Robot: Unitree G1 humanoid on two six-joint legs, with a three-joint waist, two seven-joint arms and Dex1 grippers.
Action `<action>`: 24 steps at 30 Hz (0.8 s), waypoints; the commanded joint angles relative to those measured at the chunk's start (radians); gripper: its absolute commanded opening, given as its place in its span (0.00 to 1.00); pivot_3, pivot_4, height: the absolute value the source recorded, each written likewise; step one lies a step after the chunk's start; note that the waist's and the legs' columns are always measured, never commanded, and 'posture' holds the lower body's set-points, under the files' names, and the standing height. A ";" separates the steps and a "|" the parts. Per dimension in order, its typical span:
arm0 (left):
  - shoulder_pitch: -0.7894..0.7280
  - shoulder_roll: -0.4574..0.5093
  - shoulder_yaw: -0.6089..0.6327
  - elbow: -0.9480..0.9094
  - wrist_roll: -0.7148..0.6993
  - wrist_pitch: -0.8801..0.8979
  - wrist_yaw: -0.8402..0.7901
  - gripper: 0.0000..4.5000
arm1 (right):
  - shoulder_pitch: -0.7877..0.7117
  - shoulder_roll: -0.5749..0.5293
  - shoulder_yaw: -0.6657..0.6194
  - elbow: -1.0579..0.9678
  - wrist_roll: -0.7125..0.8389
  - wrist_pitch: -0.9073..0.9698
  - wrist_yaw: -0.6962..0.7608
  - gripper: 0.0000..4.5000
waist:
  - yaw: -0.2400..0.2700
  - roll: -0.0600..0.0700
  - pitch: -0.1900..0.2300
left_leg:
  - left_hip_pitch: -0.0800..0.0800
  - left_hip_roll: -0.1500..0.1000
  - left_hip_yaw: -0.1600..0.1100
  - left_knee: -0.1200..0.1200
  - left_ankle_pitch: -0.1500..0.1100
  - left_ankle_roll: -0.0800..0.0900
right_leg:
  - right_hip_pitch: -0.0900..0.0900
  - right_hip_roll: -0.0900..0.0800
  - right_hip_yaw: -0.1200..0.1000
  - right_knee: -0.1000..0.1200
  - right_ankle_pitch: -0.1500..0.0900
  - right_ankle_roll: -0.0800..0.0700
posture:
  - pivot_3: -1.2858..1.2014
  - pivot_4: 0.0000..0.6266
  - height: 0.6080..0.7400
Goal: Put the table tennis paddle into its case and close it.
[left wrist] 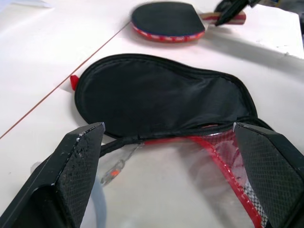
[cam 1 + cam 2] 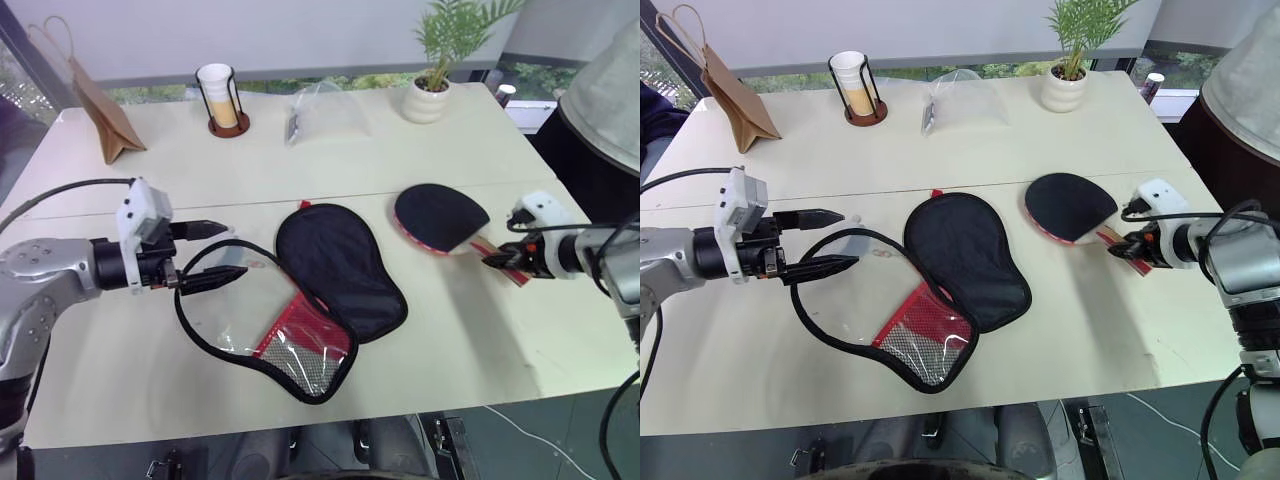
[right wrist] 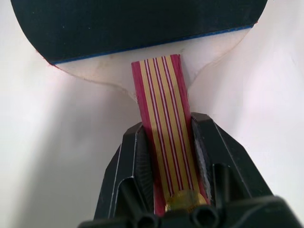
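- Pale table (image 2: 450, 340); case (image 2: 330, 270) unzipped flat.
- Right gripper (image 3: 166, 142) clamping table tennis paddle (image 2: 440, 217) handle; left gripper (image 2: 215, 255) spread wide.
- Next: lift paddle, carry onto case.

The left arm reached in level, its tool (image 2: 212, 254) spread wide, fingers (image 1: 76, 166) well apart. The right arm angled downward and inward, its tool (image 3: 166, 142) clamped with both fingers against the paddle handle (image 3: 164, 118).
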 commanded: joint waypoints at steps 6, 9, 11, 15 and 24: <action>-0.047 -0.019 -0.025 0.004 0.012 -0.022 -0.011 1.00 | -0.083 0.225 -0.042 -0.441 0.119 0.460 -0.213 0.18 | 0.008 -0.002 0.000 | -0.001 0.000 -0.001 0.001 0.000 0.000 | 0.001 0.000 0.000 -0.001 0.000 0.000 | 0.52 0.24 0.95; -0.052 -0.023 -0.028 0.005 0.012 -0.020 -0.011 1.00 | -0.067 0.354 -0.035 -0.511 0.131 0.552 -0.307 0.18 | 0.007 -0.002 0.000 | -0.001 -0.001 -0.001 0.001 0.000 0.000 | 0.001 -0.001 0.000 -0.001 0.000 0.000 | 0.52 0.24 0.95; -0.051 -0.023 -0.027 0.003 0.012 -0.018 -0.012 1.00 | -0.039 0.411 -0.028 -0.544 0.150 0.559 -0.361 0.18 | 0.006 -0.002 0.000 | -0.001 -0.001 -0.001 0.001 0.000 0.000 | 0.000 -0.001 0.000 -0.001 0.000 0.000 | 0.52 0.24 0.95; -0.042 -0.020 -0.021 -0.002 0.012 -0.015 -0.013 1.00 | 0.005 0.489 -0.021 -0.578 0.200 0.559 -0.450 0.18 | 0.006 -0.002 0.000 | -0.001 -0.001 -0.001 0.001 0.000 0.000 | 0.000 -0.001 0.000 0.000 0.000 0.000 | 0.52 0.24 0.95; -0.024 -0.012 -0.004 -0.014 0.009 -0.009 -0.011 1.00 | 0.026 0.549 0.016 -0.566 0.304 0.559 -0.589 0.18 | 0.003 -0.002 0.000 | 0.000 -0.001 -0.001 0.001 0.000 0.000 | 0.000 0.000 0.000 0.001 0.000 0.000 | 0.52 0.24 0.95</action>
